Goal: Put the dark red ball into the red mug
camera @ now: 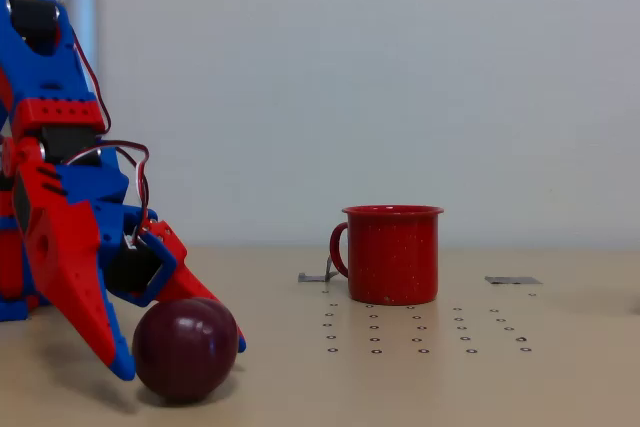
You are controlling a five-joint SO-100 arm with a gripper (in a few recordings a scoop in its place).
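Straddling the dark red ball (185,349), gripper (180,359) seemingly touches it.

My red and blue plastic gripper (175,352) has red and white wires. The round shiny ball (186,349) is dark red, like a plum. The round metal mug (392,254) is bright red with tiny specks. The tan table (560,367) has rows of small dark rings.

No readable text, labels, brands, numbers or signs appear anywhere.
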